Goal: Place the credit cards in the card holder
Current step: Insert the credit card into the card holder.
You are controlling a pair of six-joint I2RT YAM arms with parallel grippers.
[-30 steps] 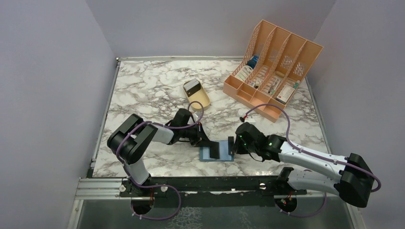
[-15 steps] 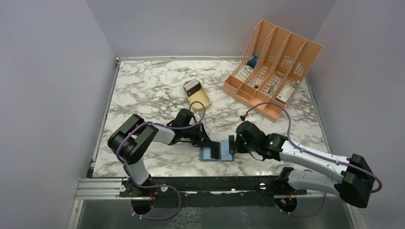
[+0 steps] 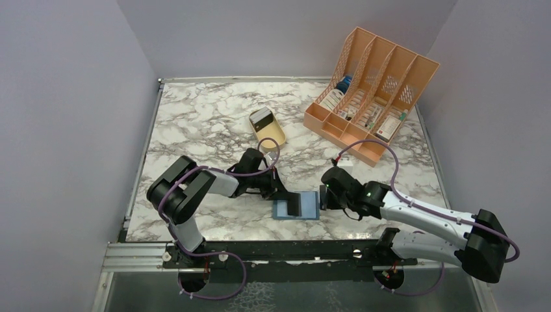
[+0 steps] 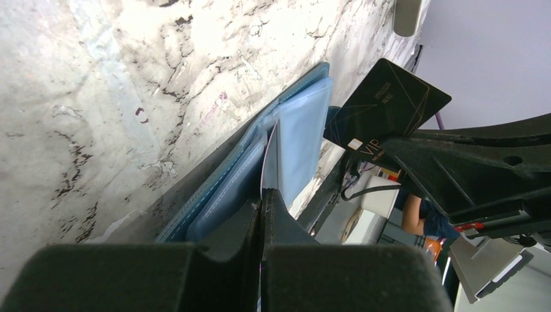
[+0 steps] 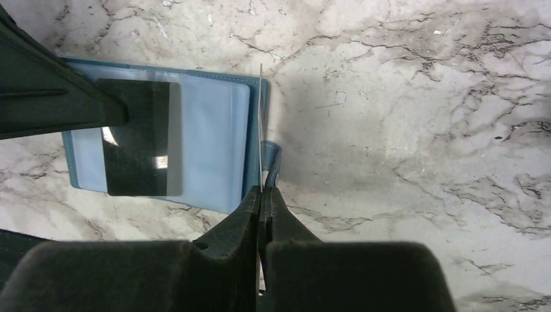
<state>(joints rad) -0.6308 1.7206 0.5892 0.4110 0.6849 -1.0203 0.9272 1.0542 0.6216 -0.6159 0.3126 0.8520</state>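
The card holder (image 3: 308, 207) lies open near the table's front edge, pale blue faces (image 5: 208, 143) up. My left gripper (image 3: 284, 195) comes in low from the left and is shut on a dark credit card. The dark credit card (image 5: 136, 140) is held over the holder in the left fingertips. My right gripper (image 3: 320, 198) is shut on a black credit card (image 4: 386, 107) marked VIP. That card shows edge-on (image 5: 260, 130) in the right wrist view, standing upright at the holder's right edge.
A tan oval tray (image 3: 273, 136) with a small dark and white object in it stands behind the left arm. An orange slotted file rack (image 3: 370, 91) with several items fills the back right. Grey walls close in on three sides.
My right gripper has shifted slightly right, its card still at the holder's right edge. The left gripper and the holder have stayed put.
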